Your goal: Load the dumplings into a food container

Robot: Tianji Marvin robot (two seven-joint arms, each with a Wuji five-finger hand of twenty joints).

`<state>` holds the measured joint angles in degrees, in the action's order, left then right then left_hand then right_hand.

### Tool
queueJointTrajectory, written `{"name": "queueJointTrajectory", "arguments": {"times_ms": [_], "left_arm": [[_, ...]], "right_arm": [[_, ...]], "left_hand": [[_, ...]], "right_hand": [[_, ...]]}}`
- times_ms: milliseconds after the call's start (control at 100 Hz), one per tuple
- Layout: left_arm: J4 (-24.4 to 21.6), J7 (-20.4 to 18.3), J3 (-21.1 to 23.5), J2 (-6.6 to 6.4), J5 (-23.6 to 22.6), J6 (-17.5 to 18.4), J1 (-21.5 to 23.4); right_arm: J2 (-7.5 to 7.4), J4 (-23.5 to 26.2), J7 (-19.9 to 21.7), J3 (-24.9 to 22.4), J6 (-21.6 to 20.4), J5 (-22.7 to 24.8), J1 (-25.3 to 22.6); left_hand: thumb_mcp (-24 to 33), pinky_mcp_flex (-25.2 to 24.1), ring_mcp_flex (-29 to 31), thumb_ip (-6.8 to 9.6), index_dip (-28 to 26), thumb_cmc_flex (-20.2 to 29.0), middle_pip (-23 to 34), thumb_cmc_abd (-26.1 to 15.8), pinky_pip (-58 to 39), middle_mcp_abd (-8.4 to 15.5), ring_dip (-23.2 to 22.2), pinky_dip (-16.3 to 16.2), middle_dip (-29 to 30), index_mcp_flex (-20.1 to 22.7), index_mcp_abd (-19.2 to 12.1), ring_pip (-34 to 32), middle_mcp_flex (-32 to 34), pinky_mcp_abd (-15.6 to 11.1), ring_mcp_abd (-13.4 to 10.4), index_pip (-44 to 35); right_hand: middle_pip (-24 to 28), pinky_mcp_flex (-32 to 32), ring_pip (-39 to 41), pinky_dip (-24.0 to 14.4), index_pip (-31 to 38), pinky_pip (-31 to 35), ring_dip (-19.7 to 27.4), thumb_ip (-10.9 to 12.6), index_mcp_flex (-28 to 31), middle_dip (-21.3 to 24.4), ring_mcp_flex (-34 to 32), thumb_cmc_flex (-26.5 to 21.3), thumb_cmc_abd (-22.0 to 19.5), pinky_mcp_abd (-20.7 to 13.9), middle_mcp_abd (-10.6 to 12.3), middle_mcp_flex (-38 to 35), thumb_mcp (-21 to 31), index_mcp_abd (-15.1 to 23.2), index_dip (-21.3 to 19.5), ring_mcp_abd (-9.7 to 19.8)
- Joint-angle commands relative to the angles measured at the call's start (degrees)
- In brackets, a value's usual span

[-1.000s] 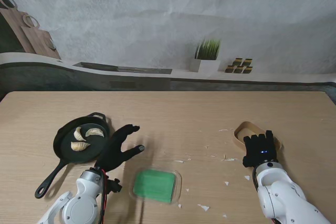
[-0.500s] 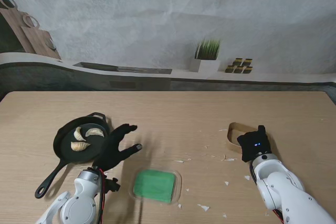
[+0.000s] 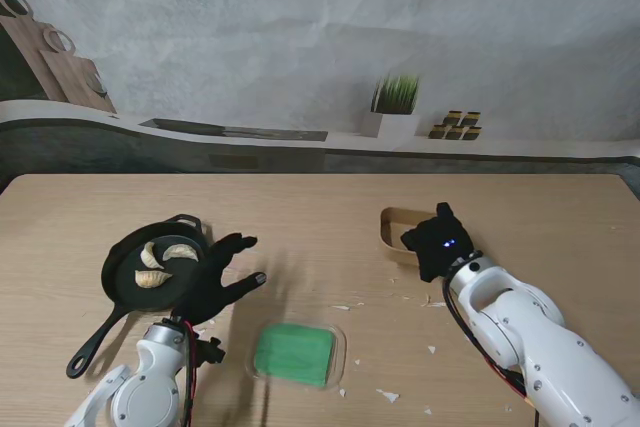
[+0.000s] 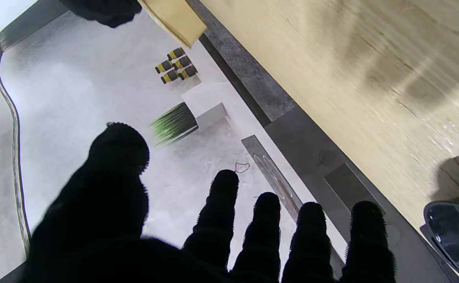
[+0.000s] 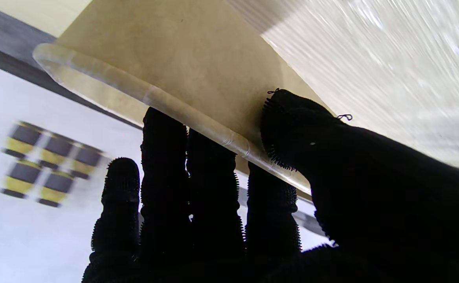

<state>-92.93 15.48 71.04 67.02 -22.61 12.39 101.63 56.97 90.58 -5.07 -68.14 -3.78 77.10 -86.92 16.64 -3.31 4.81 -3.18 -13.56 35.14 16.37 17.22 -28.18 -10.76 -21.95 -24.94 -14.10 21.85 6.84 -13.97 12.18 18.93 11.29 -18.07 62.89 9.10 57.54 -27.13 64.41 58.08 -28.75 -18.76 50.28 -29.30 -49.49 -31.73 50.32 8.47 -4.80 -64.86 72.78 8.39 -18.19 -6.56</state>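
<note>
The right wrist view shows the right robot hand point(image 5: 229, 188) pinching the rim of the paper food container point(image 5: 182, 74), thumb on one side of the wall and fingers on the other. That thin-wall pinch could slip or tip the container, judging by the grip. On the tabletop point(image 3: 330, 217), the dumplings point(image 3: 162, 262) lie in the black pan point(image 3: 125, 287), just beside the left robot hand point(image 3: 215, 282), which hovers with fingers spread, holding nothing.

Pan point(image 3: 130, 282) w/ dumplings point(image 3: 163, 262) at left, lid point(image 3: 297, 353) nearer me at centre, container point(image 3: 396, 230) right.
</note>
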Motion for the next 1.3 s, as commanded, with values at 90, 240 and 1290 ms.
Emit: {"name": "queueJointTrajectory", "arguments": {"times_ms": [90,240,1290], "left_arm": [[-1.5,0.0,1.5,0.17,-0.6,0.9,1.4],[-2.4,1.0,3.1,0.29,-1.1,1.5,2.5],[-4.1,3.6,6.6,0.75,-2.0,3.0,4.6]], "right_arm": [[2.26,1.6,0.0,6.7,1.8,-3.7,3.6],[2.82,1.2,-0.2,13.7,3.7,-6.6,6.6],[8.80,-12.9,4.6,49.6,26.4,-21.0,28.7]], "left_hand": [[0.7,-0.1,-0.4,1.48,-0.6,-0.2,0.7,0.0,1.6,1.6,-0.3,-1.2,-0.3,1.0,-0.1,0.9,-0.3,-0.9,-0.3,0.3],[0.7,-0.2,-0.4,1.49,-0.6,-0.2,0.7,0.2,1.5,1.7,-0.3,-1.2,-0.4,0.8,-0.1,0.9,-0.3,-1.0,-0.5,0.3],[0.7,-0.4,-0.4,1.48,-0.6,-0.2,0.7,0.1,1.6,1.7,-0.2,-1.0,-0.4,0.3,-0.1,0.9,0.1,-0.9,-0.5,0.5]], "right_hand": [[1.9,-0.6,1.7,1.3,1.3,2.6,-0.8,-0.7,1.9,-0.5,-2.2,-2.0,2.5,1.2,-2.4,-2.8,5.2,2.2,-1.1,0.9],[1.9,-0.2,1.8,1.7,1.1,3.2,-0.7,-0.7,2.3,-0.3,-2.6,-2.0,2.9,1.0,-2.3,-3.1,5.3,2.5,-0.7,1.1],[3.7,2.5,2.9,3.9,1.8,8.7,-0.9,0.7,-0.9,0.5,-2.1,-1.5,0.6,0.2,-1.9,-1.2,2.1,0.0,0.8,1.3]]}}
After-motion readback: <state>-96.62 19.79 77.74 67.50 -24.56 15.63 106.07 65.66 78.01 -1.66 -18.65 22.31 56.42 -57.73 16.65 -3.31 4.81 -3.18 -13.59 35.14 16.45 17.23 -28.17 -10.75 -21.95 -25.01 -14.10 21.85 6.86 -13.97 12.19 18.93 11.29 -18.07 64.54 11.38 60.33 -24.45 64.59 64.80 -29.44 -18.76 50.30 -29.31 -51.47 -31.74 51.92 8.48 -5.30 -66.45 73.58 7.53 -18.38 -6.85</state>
